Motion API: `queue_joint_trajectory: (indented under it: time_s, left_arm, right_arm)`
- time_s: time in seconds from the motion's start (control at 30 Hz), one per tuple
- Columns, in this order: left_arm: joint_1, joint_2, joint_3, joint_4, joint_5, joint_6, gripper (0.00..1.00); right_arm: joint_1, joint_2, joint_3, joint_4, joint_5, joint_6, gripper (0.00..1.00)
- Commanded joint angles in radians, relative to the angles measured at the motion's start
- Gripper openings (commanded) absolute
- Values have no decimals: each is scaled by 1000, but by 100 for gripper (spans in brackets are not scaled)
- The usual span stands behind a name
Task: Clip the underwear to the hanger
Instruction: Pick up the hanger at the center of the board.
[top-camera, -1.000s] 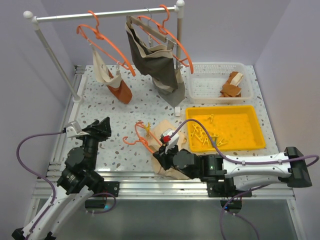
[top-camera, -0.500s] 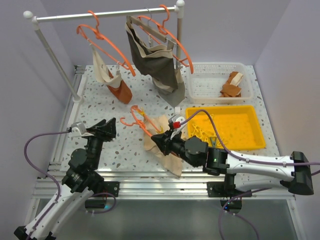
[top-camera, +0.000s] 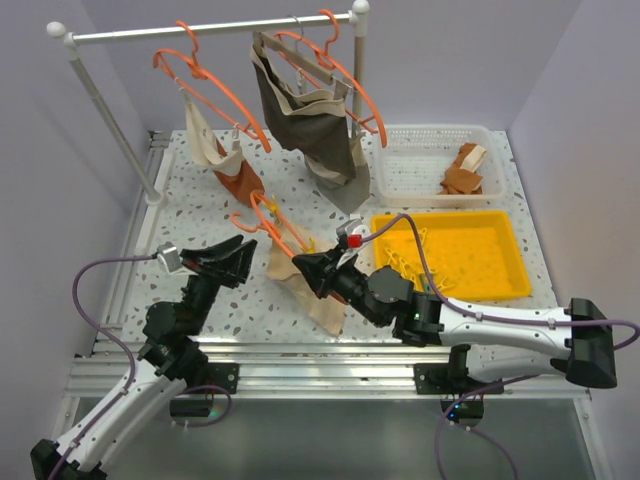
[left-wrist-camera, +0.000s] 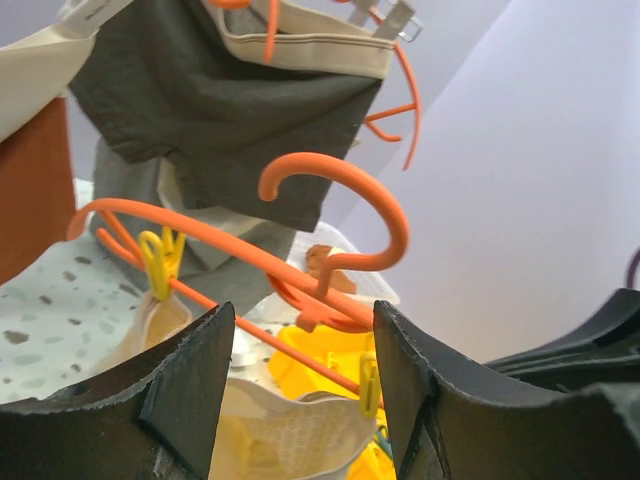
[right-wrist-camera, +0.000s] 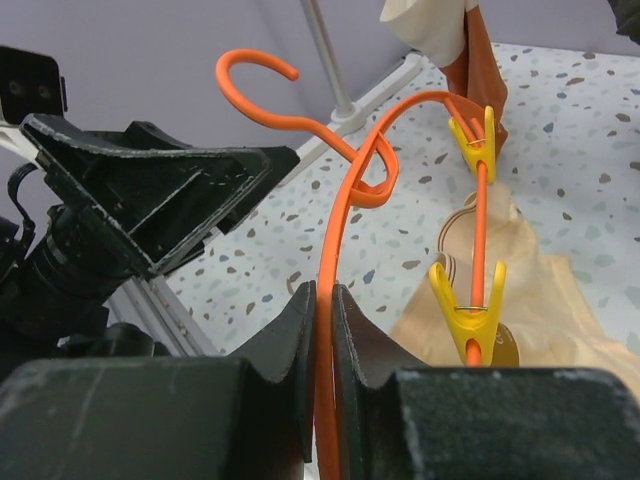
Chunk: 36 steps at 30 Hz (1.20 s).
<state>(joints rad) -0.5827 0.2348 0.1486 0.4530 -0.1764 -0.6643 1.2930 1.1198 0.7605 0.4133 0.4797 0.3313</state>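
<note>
One hanger (top-camera: 278, 232) shifted left, seemingly higher.

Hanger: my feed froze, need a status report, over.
Right tool shut on hanger wire. Left tool open, facing the hanger. Underwear hangs from it on two yellow clips. No obstruction seen between tools.

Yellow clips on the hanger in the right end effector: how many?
2. One clip sits toward the hanger's far end, the other clip nearer the right end effector; both on the bar above the underwear. None looks hidden.
</note>
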Motion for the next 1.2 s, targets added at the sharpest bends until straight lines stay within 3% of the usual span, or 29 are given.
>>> queue_joint_trajectory:
  time_s: [0.0,0.27,0.97,1.17]
  left_arm:
    - [6,9,-6,154,92,-58,61]
    - [6,96,26,151,147,-130,62]
    - [3,288,16,475,288,-271,65]
    - [-14,313,16,509,276,-262,60]
  right_arm:
    - [-11,11,34,149,27,-29,0]
    - [-14,46,46,254,27,-73,0]
    - [-14,123,60,306,-47,-75,0]
    - [-12,141,82,268,-95,-66,0]
